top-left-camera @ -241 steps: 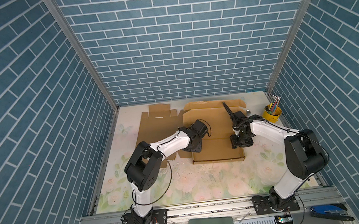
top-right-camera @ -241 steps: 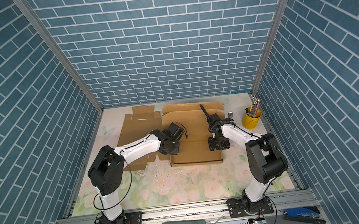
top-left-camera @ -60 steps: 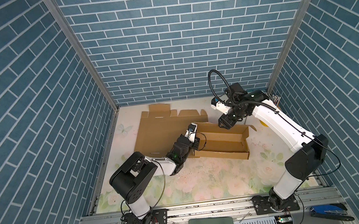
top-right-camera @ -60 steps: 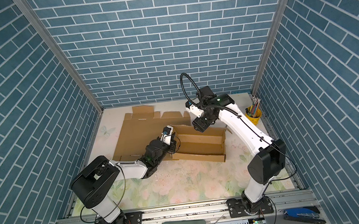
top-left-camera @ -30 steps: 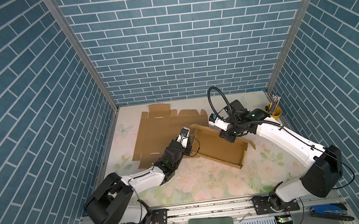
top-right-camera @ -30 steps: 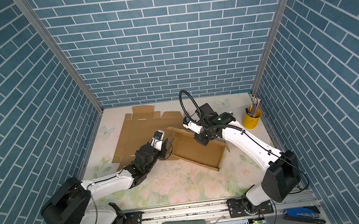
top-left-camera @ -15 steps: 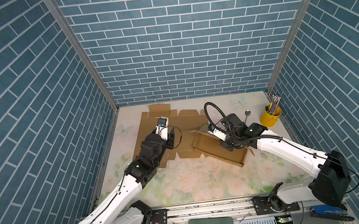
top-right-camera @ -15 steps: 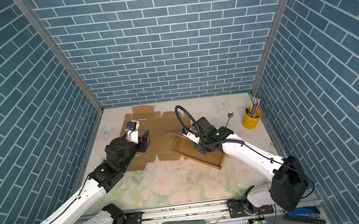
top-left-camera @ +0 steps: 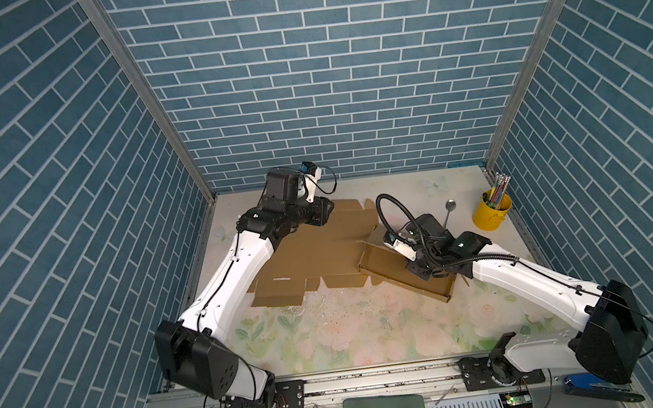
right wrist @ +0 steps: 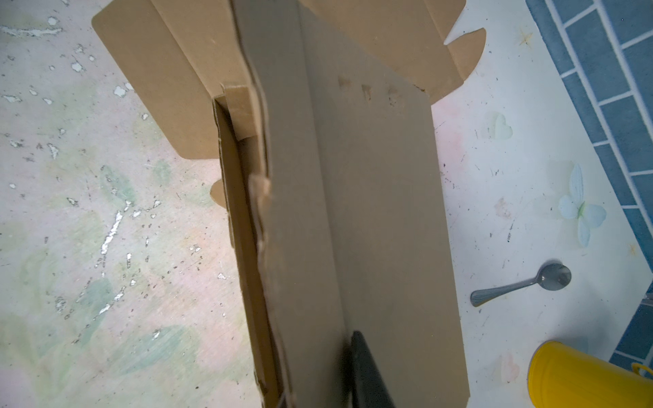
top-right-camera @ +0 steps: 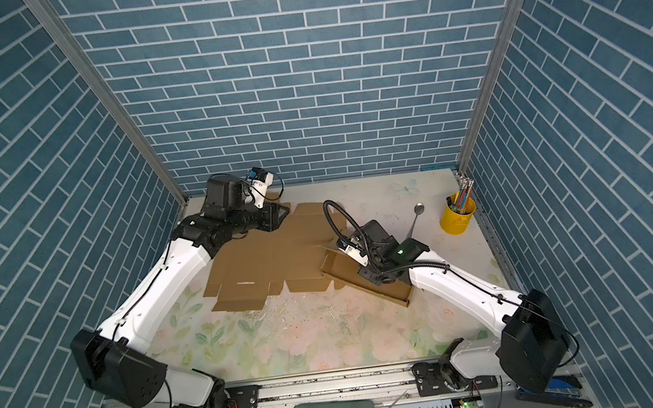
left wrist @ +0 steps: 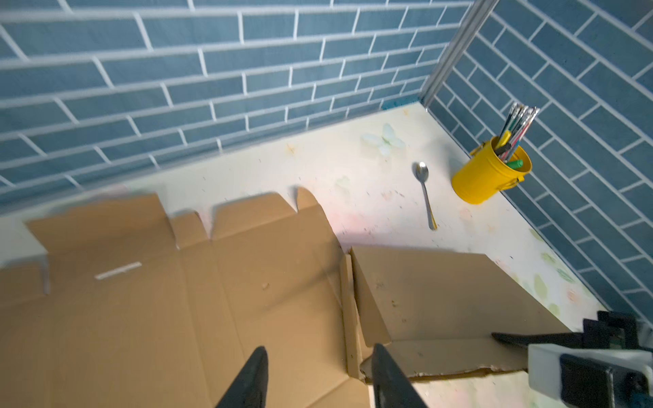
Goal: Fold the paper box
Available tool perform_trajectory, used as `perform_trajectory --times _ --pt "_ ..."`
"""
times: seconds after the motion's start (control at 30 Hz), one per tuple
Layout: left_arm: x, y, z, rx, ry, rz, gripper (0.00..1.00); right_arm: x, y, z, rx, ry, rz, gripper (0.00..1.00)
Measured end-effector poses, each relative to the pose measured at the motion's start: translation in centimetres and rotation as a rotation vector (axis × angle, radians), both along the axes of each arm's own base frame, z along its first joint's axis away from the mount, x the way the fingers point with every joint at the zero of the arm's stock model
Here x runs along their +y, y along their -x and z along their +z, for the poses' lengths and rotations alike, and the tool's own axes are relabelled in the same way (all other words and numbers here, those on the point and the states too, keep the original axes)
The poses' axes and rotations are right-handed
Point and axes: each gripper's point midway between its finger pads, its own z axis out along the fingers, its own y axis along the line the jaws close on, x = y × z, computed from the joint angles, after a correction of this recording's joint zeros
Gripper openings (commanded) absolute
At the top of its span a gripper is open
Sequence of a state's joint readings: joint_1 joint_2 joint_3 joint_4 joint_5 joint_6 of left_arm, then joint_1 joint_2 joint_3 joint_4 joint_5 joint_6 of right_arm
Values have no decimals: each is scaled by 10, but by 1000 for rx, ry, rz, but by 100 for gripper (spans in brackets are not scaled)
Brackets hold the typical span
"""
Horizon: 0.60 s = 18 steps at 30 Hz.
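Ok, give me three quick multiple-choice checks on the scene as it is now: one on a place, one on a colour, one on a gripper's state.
1. The spoon lies:
A. on the table, between the paper box and the pen cup
B. inside the cup
C. on the box

2. The pen cup is:
A. red
B. green
C. yellow

3. The left gripper is:
A. shut on the spoon
B. open over the cardboard, holding nothing
C. shut on the cup

1 A: both top views show it on bare tabletop beside the cup.
2 C: its body is bright yellow.
3 B: the left wrist view shows its fingers apart with nothing between them.
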<state>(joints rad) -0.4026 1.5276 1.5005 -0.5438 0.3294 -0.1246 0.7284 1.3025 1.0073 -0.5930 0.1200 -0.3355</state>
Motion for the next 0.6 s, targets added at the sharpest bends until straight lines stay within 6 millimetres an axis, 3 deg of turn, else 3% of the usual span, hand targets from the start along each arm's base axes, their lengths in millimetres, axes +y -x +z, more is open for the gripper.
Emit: perform_trajectory --times 0.27,0.6 --pt "-38 -6 -48 219 53 -83 52 -3 1 -8 -3 23 0 20" --pt "-131 3 -66 274 64 -293 50 -7 5 -18 8 40 -3 27"
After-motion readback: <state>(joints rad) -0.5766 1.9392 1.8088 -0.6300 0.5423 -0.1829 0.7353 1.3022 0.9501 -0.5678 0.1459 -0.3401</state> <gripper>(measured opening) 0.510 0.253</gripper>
